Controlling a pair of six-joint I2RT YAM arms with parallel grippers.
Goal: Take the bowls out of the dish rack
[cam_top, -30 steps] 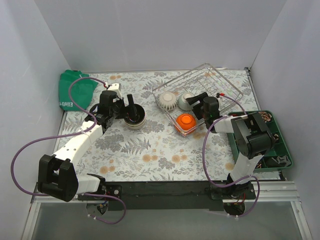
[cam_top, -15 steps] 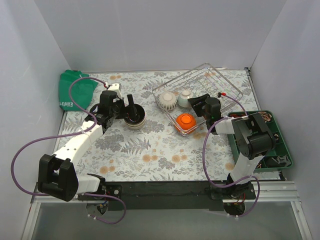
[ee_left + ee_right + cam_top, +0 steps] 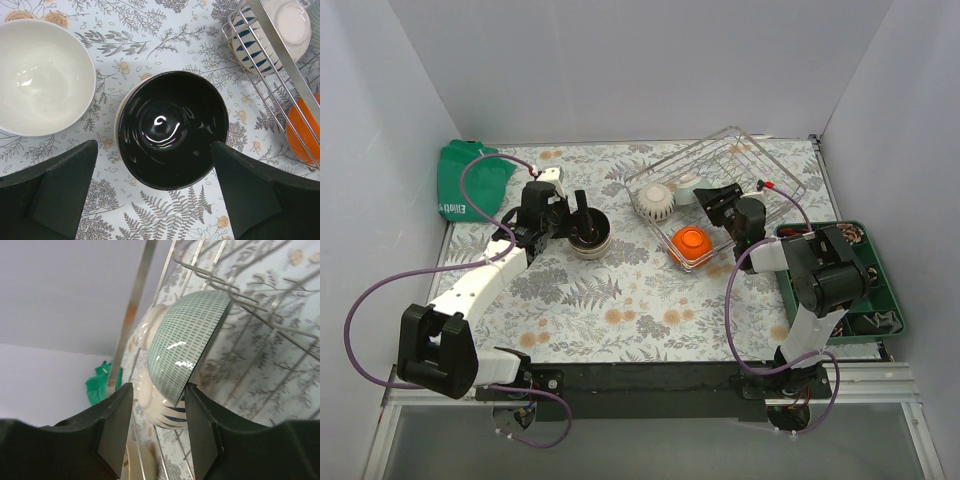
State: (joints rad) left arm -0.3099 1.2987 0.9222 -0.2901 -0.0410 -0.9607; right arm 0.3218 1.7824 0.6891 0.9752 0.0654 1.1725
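Orange bowl [image 3: 691, 243], mint bowl [image 3: 187, 345] and ribbed bowl [image 3: 655, 202] rest inside the dish rack [image 3: 760, 165].

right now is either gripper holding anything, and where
Left gripper: open, nothing held. Right gripper straddles the rim of the mint green bowl; whether it is clamped cannot be told.

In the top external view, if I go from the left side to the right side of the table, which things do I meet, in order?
green cloth -> black bowl -> ribbed white bowl -> orange bowl -> dark green tray
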